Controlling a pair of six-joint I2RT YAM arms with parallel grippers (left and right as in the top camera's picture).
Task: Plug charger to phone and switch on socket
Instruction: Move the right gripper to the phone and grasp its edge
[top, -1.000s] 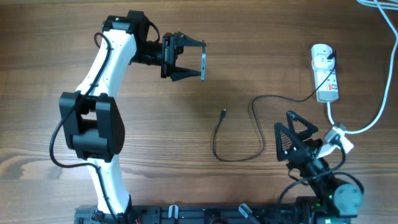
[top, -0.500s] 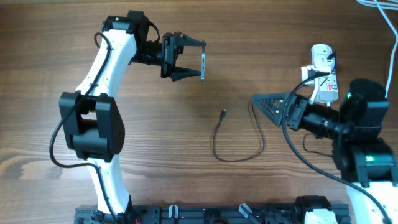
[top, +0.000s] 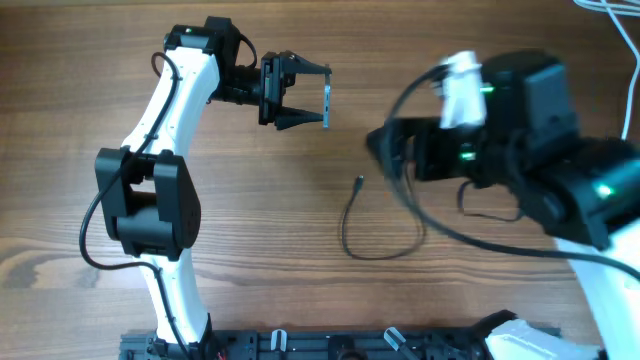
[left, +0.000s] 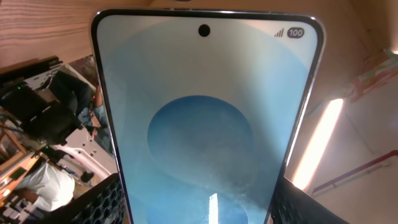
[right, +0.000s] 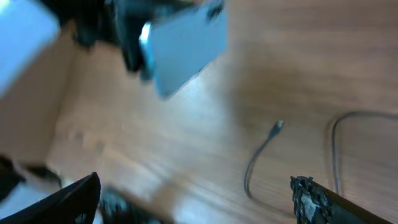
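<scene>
My left gripper (top: 305, 95) is shut on the phone (top: 327, 103) and holds it on edge above the table at the upper middle. In the left wrist view the phone (left: 205, 124) fills the frame with its turquoise screen, clamped between the two fingers (left: 199, 208). The charger (top: 380, 250) lies looped on the wood, its plug tip (top: 359, 181) free and pointing up. My right gripper (top: 388, 148) is blurred, raised above the cable, open and empty (right: 196, 199). The right wrist view shows the phone (right: 186, 43) and the charger's plug tip (right: 278, 126). The socket is hidden under my right arm.
My right arm (top: 530, 150) fills the right part of the overhead view, high above the table. A thick white cable (top: 622, 35) runs down the far right edge. The table is wood, with the charger's cable lying between the arms.
My right arm has swung up from the front right and leftward, now covering the socket and reaching over the cable. The left arm and phone have not moved.
</scene>
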